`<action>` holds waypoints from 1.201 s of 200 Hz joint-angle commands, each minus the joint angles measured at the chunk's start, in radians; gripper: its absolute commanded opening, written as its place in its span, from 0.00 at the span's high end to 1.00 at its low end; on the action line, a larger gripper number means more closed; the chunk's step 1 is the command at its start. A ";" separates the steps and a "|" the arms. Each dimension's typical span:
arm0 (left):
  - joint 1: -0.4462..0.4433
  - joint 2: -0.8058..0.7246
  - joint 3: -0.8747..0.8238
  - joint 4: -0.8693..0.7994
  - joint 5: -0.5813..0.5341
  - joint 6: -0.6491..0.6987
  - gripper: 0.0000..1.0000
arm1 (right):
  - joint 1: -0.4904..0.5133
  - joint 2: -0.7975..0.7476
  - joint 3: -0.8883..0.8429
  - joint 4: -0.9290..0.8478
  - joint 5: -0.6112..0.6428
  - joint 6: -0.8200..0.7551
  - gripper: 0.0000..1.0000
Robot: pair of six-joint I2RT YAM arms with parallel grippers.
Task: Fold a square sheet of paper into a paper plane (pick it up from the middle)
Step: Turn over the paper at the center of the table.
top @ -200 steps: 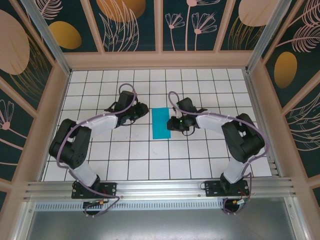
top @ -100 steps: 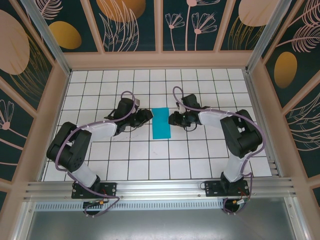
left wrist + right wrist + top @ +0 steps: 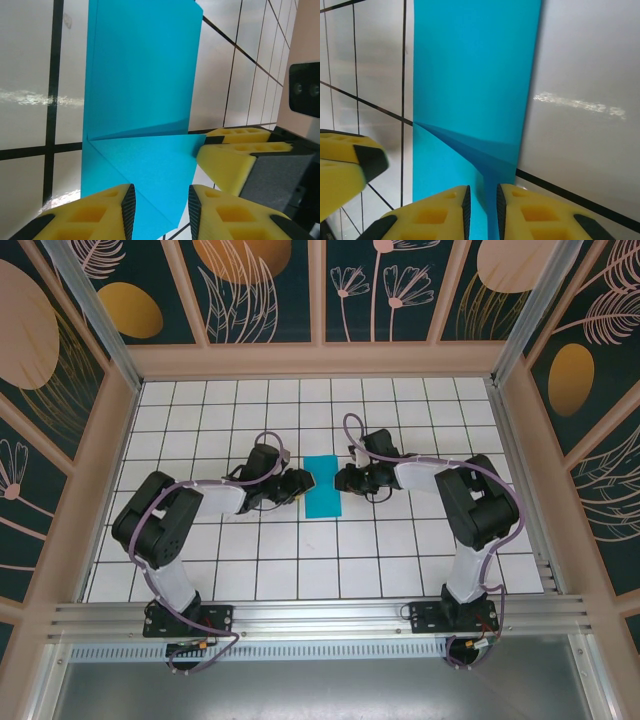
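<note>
While the right gripper was closing on the edge of the folded teal-blue sheet nearest to it, a raised crease ran into the thin slit between its yellow pads. Opposite it, the left gripper held its jaws spread, with the sheet's near corner lying in the gap between them; whether it touched the paper could not be told. The sheet lay between the two grippers as a narrow rectangle, with one diagonal fold across the end closer to both.

A second before, the left gripper had been well off to its own side of the sheet, and it had since closed in to that edge. The right gripper had barely moved at its edge. The sheet itself had kept its place.

Beneath both grippers spread the table, glossy white tiles with dark grid lines catching streaks of glare. Beyond them rose a pale wooden frame around dark panels painted with leaves, flowers and orange ovals. Behind the arms, at their bases, ran an aluminium rail.
</note>
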 commanded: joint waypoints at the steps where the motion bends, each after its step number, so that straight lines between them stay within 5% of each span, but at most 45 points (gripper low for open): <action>1: -0.010 0.017 0.019 0.032 0.020 -0.017 0.63 | -0.008 0.026 0.023 0.026 -0.037 -0.007 0.80; 53: -0.015 0.036 0.025 0.030 0.026 -0.021 0.63 | -0.017 0.025 0.015 0.030 -0.022 0.005 0.93; 240: -0.021 0.128 0.117 -0.030 0.006 0.014 0.61 | -0.057 0.044 -0.024 0.049 -0.009 0.050 0.94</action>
